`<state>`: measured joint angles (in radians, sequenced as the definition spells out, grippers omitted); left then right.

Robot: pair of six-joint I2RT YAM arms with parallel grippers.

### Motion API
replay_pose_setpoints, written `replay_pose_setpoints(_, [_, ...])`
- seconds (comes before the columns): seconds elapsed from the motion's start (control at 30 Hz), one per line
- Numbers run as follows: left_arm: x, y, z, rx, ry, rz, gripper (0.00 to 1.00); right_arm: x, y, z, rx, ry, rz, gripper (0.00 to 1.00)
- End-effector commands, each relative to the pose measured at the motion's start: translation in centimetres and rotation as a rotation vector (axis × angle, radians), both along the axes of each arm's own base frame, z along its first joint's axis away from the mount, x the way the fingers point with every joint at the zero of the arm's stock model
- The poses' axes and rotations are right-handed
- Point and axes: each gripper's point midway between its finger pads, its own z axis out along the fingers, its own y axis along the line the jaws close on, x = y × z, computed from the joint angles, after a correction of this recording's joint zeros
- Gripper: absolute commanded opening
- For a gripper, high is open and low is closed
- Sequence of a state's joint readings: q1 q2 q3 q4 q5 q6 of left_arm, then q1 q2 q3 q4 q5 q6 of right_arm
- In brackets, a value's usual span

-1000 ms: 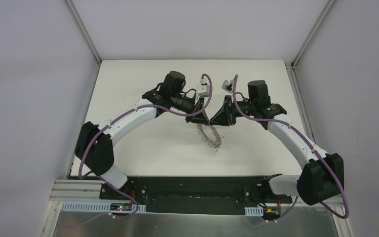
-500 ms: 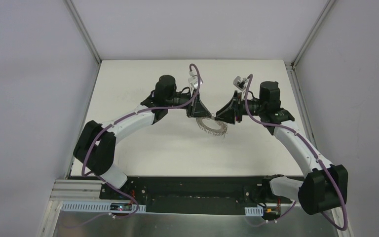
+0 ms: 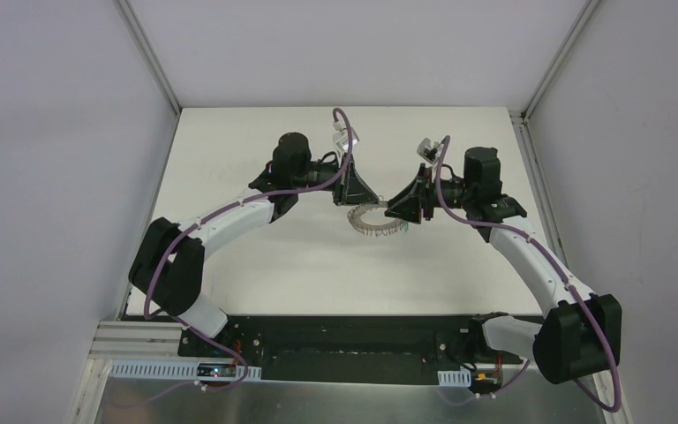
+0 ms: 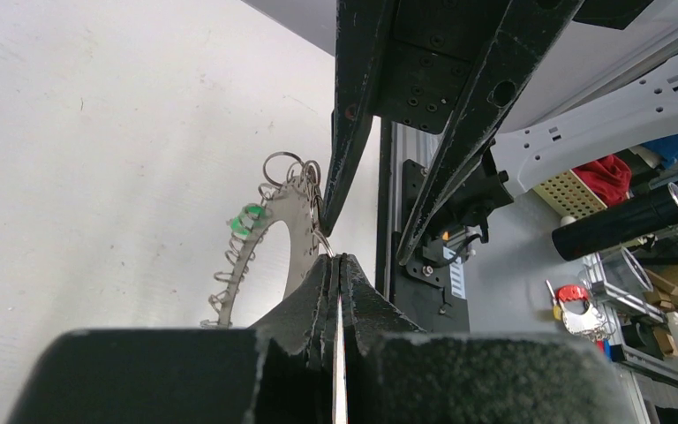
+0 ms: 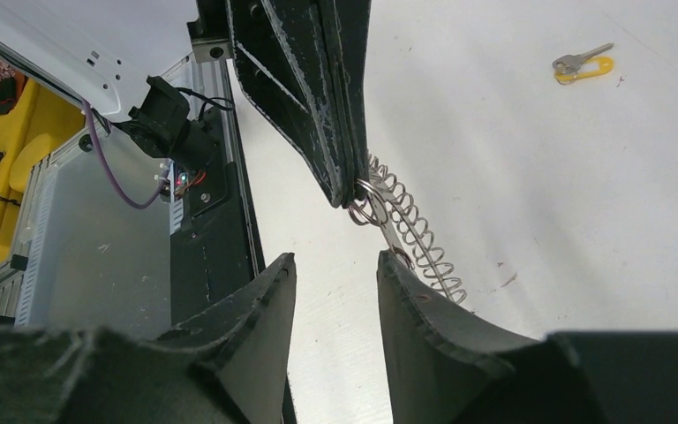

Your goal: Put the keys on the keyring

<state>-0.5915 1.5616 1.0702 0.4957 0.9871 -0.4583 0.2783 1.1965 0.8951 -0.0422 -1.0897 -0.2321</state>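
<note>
The keyring (image 3: 376, 226), a flat dark-grey ring fringed with silver wire loops, hangs between my two grippers above the white table. My left gripper (image 4: 336, 260) is shut on the keyring's rim (image 4: 298, 231). The green key (image 4: 249, 219) sits among the loops on the ring. My right gripper (image 5: 335, 258) is open and empty, and its right finger (image 5: 424, 309) lies against the looped edge of the keyring (image 5: 410, 225). The yellow key (image 5: 583, 64) lies alone on the table, apart from both grippers. From above, the left gripper (image 3: 358, 200) and right gripper (image 3: 395, 212) face each other.
The black base plate and metal rail (image 3: 344, 340) run along the table's near edge. White walls with metal posts (image 3: 150, 62) stand on both sides. Clutter off the table includes a black cylinder (image 4: 627, 221).
Both grippers have swung toward the far side and levelled out. The keyring has risen with the left gripper, from hanging low to lying between the two grippers.
</note>
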Motion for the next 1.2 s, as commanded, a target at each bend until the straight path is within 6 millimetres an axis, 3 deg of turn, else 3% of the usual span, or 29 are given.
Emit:
replay_pose_setpoints(0.0, [-1.0,0.8,3.1,-0.045,-0.127,-0.029,0.00,0.2,-0.2,1.8,0.006,-0.093,0.000,0.42])
replay_pose_setpoints(0.17, [-1.4,1.0,2.6,-0.023,-0.134,-0.048,0.00,0.2,-0.7,3.4,-0.023,-0.168,-0.016,0.49])
replay_pose_setpoints(0.27, [-1.6,1.1,2.4,-0.013,-0.138,-0.058,0.00,0.7,-1.2,3.4,-0.063,-0.208,-0.048,0.52])
replay_pose_setpoints(0.43, [-1.8,1.1,2.6,-0.011,-0.145,-0.066,0.00,1.2,-1.5,2.2,-0.104,-0.217,-0.058,0.57])
replay_pose_setpoints(0.67, [-1.4,0.8,3.7,-0.038,-0.138,-0.053,0.00,0.4,-0.2,-0.9,-0.175,-0.174,0.014,0.61])
replay_pose_setpoints(0.8, [-1.1,0.8,3.8,-0.036,-0.135,-0.037,0.00,0.4,0.3,-1.9,-0.199,-0.158,0.032,0.52])
replay_pose_setpoints(1.17, [0.5,0.8,3.1,0.005,-0.118,0.047,0.00,0.6,1.0,-1.5,-0.177,-0.128,0.009,0.04])
